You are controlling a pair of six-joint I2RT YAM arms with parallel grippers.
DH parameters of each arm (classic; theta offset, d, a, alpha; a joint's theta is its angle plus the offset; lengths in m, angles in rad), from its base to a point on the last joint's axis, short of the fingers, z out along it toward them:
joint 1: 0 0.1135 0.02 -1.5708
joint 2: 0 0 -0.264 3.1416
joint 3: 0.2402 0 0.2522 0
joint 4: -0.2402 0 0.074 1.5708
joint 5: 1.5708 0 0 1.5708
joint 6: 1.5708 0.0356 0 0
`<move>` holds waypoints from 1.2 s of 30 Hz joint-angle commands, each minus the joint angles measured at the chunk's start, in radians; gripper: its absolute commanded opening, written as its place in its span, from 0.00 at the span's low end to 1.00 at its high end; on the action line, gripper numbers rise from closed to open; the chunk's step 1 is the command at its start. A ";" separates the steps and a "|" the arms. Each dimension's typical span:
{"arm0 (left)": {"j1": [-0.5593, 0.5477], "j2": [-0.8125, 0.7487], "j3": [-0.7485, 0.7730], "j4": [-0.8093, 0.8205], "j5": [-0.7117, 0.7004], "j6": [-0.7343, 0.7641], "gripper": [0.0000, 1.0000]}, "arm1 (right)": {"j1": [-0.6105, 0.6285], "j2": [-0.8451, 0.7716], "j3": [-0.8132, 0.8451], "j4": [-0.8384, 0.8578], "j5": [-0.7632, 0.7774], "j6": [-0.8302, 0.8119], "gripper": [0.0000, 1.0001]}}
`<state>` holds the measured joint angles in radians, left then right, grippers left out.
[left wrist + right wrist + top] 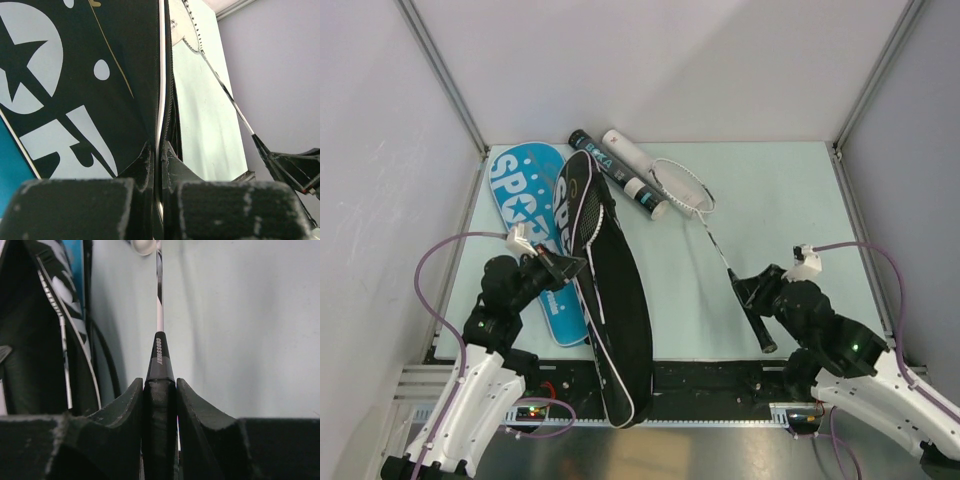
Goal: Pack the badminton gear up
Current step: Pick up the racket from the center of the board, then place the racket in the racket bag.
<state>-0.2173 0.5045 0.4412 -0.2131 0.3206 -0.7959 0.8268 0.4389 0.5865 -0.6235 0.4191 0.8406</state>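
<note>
The thin-framed racket [715,235] with a white-and-black shaft and a black wrapped handle is held slantwise over the right half of the pale green table [790,190]. Its strung head is far from the arms, against the ends of the tubes. The right gripper [748,292] is clamped on the handle just below the cone, with both pads pressed flat on the wrap [160,405]. The racket looks light and whippy, with a frame and strings that would bend or snag. The grippy, stiff handle is the sound place to hold it, and the head needs guiding rather than forcing. Left of it lies the black racket-shaped fabric bag [615,310]. It is soft and floppy, with white piping and lettering, and its narrow end hangs over the near table edge. The left gripper [563,266] is pinched on its piped rim [160,100], probably to hold the mouth up; limp cloth may sag or slip. Under that bag lies a blue racket-shaped bag [520,190]. Behind them lie a smooth black tube [605,165] and a white tube [628,150], rigid and apt to roll.
</note>
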 commanded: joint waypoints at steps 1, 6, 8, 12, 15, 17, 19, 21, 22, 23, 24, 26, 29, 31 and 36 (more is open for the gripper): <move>0.012 -0.008 0.078 0.088 -0.013 -0.015 0.00 | 0.115 -0.059 0.008 0.022 0.160 0.114 0.00; 0.015 0.001 0.082 0.089 -0.036 -0.016 0.00 | 0.246 -0.087 0.019 0.035 0.260 0.171 0.00; 0.016 0.007 0.080 0.088 -0.042 -0.019 0.00 | 0.292 -0.099 0.031 0.032 0.297 0.188 0.00; 0.015 0.017 0.079 0.088 -0.061 -0.017 0.00 | 0.370 -0.118 0.073 0.008 0.397 0.205 0.00; 0.016 0.025 0.081 0.088 -0.076 -0.012 0.00 | 0.399 -0.115 0.114 -0.007 0.453 0.186 0.00; 0.016 0.031 0.084 0.089 -0.086 -0.009 0.00 | 0.408 -0.113 0.141 0.003 0.454 0.158 0.00; 0.015 0.038 0.087 0.088 -0.099 -0.002 0.00 | 0.411 -0.113 0.156 0.024 0.432 0.134 0.00; 0.017 0.044 0.088 0.089 -0.110 0.001 0.00 | 0.413 -0.114 0.162 0.046 0.397 0.122 0.00; 0.018 0.047 0.089 0.089 -0.119 0.000 0.00 | 0.415 -0.116 0.163 0.051 0.372 0.123 0.00; 0.018 0.049 0.090 0.089 -0.125 0.000 0.00 | 0.415 -0.118 0.163 0.053 0.353 0.130 0.00; 0.018 0.051 0.092 0.090 -0.135 -0.001 0.00 | 0.415 -0.120 0.163 0.054 0.324 0.138 0.00; 0.018 0.056 0.099 0.092 -0.153 0.001 0.00 | 0.416 -0.129 0.164 0.046 0.270 0.162 0.00; 0.018 0.066 0.116 0.095 -0.176 0.005 0.00 | 0.420 -0.167 0.156 0.038 0.192 0.205 0.00; 0.018 0.069 0.121 0.102 -0.192 0.008 0.00 | 0.420 -0.208 0.145 0.047 0.131 0.231 0.00; 0.018 0.068 0.118 0.153 -0.218 0.002 0.00 | 0.419 -0.284 0.122 0.101 -0.010 0.289 0.00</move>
<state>-0.2092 0.5838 0.4938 -0.2024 0.1448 -0.7944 1.2419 0.2047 0.7090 -0.6415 0.5404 1.0573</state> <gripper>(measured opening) 0.036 0.328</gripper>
